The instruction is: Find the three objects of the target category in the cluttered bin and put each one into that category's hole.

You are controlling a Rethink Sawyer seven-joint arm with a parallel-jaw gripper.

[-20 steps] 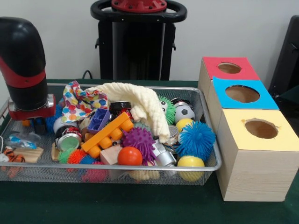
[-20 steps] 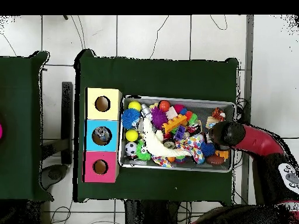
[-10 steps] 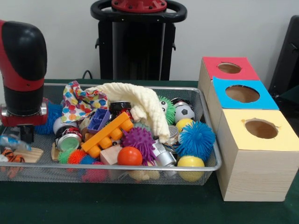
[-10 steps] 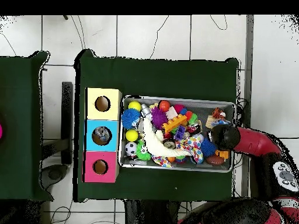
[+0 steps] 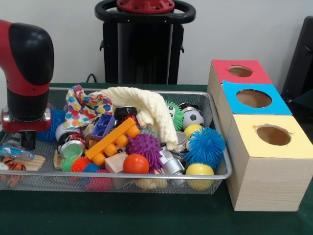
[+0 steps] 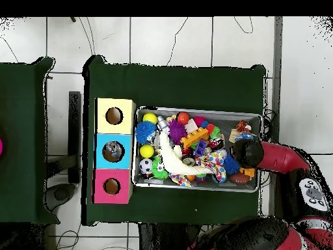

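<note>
The wire mesh bin (image 5: 122,175) sits on the green table, packed with toys; it also shows in the overhead view (image 6: 195,109). My gripper (image 5: 25,139) hangs low over the bin's left end, above a clear packet and a tiger-striped toy (image 5: 12,165); in the overhead view it (image 6: 247,153) is at the bin's right end. I cannot tell whether the gripper is open or closed. The blue-surround hole (image 5: 253,98) is in the middle wooden box, right of the bin; in the overhead view (image 6: 113,152) something grey shows inside it.
Red-surround hole (image 5: 239,71) lies behind the blue one, pale-yellow-surround hole (image 5: 273,135) in front. The bin holds a cream cloth (image 5: 146,105), blue spiky ball (image 5: 205,146), purple spiky ball (image 5: 145,147), orange ball (image 5: 135,164), soccer ball (image 5: 193,117), orange brick (image 5: 113,141) and metal tins.
The arm has swung and turned at the bin's left end. The gripper sits slightly lower and nearer the front than a second ago. The clear packet has shifted; the other toys have not moved.
</note>
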